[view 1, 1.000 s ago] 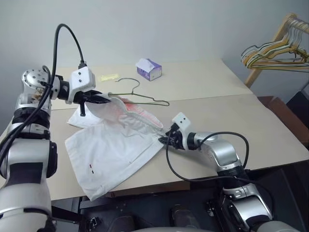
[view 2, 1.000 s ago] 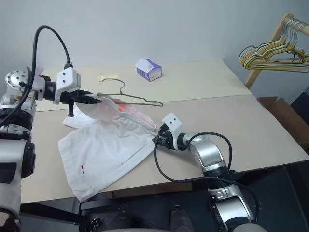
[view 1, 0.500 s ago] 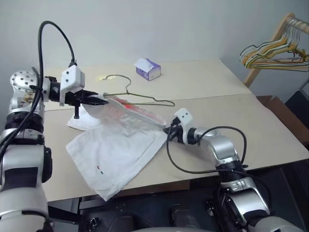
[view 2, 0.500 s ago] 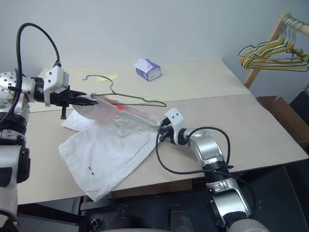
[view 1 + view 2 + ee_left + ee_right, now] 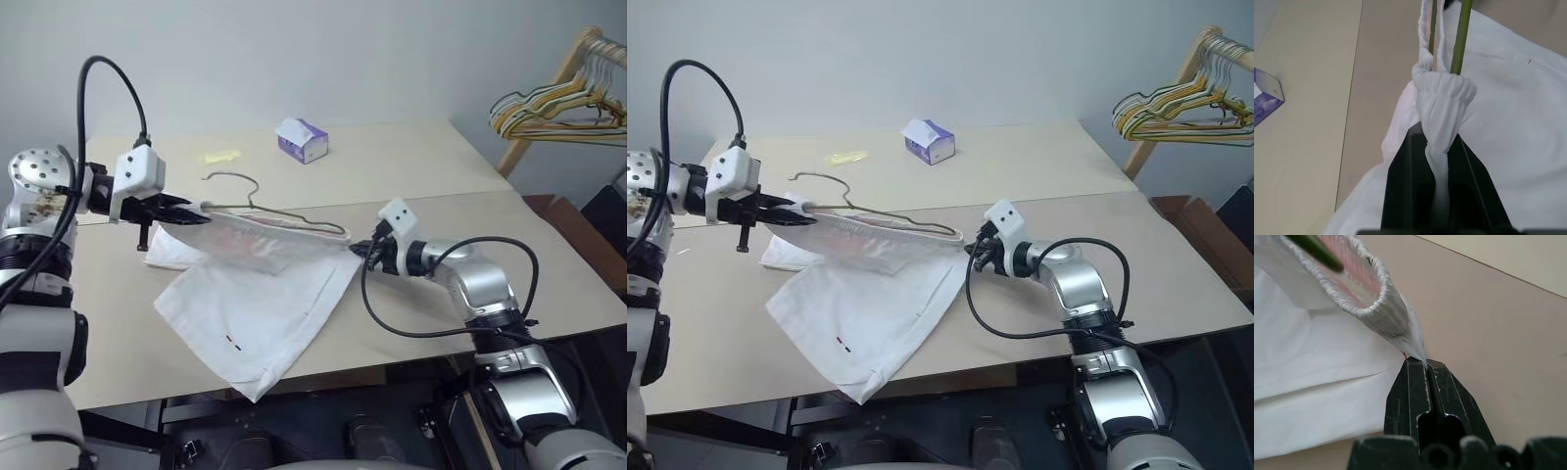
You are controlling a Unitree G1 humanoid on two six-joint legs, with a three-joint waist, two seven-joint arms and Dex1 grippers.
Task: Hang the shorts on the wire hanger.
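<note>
Since a second ago your two arms have drawn apart, so the shorts (image 5: 265, 294) that lay slack on the counter (image 5: 549, 255) now hang from a taut waistband, with the legs trailing down onto the surface toward the near edge. Your right gripper (image 5: 370, 254), loose around the band's end a moment back, is now pinched tight on that corner of the elastic. Your left gripper (image 5: 186, 213) stays clamped on the opposite, bunched end. The wire hanger (image 5: 284, 212) has shifted a little toward the near edge: its lower bar seems to run inside the stretched waistband, and the hook (image 5: 235, 180) stands up near your left gripper. That suggests the hanger is threaded in, but the shorts are not yet draped over it, so the hanging is only partly done.

As for containers, the purple tissue box (image 5: 302, 140) sits at the far side of the counter, well apart from the work, with white tissue showing at its top. The rack of spare hangers (image 5: 558, 106) stands off to your right.
</note>
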